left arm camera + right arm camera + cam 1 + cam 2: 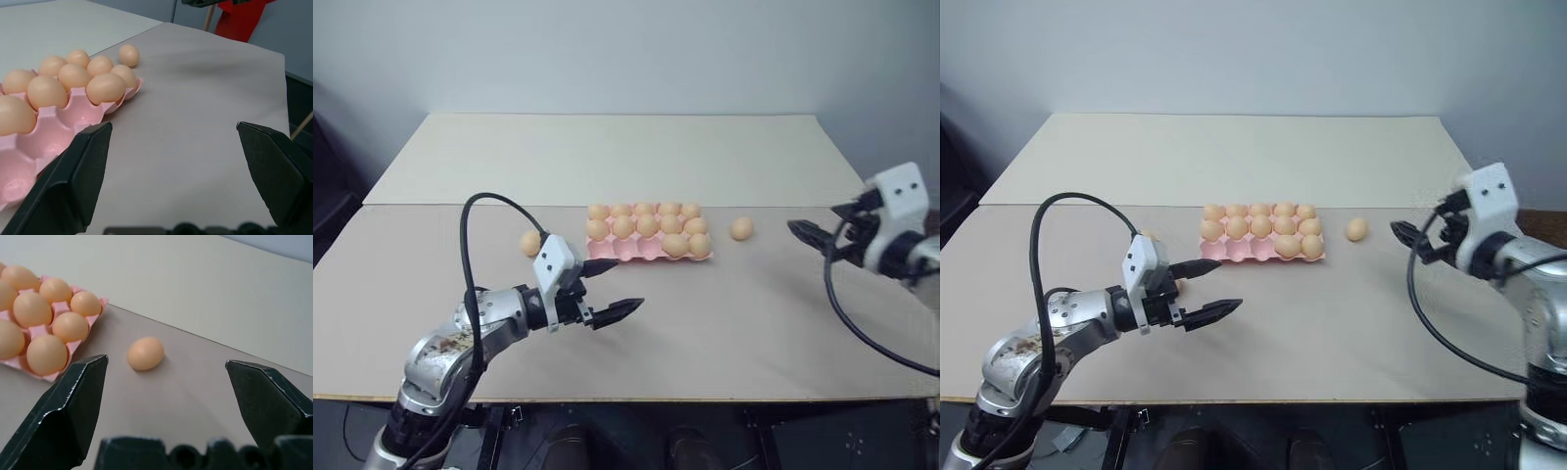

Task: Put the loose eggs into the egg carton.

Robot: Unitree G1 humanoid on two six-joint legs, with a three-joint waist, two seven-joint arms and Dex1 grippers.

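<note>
You are in a bare test room or lab: a plain beige table ahead of the tool, set against a blank pale wall.

Silver metal arms carry white wrist housings, looped black cables, and black pointed two-finger grippers: left gripper, right gripper.

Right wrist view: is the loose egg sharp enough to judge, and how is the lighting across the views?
Right wrist view: the pale orange-tan loose egg is sharp, with a soft shadow beside it; the black fingers in the foreground look softer. Left wrist view: the pink moulded egg carton is evenly lit, without glare. Left eye view: the right end effector is slightly smeared.
</note>
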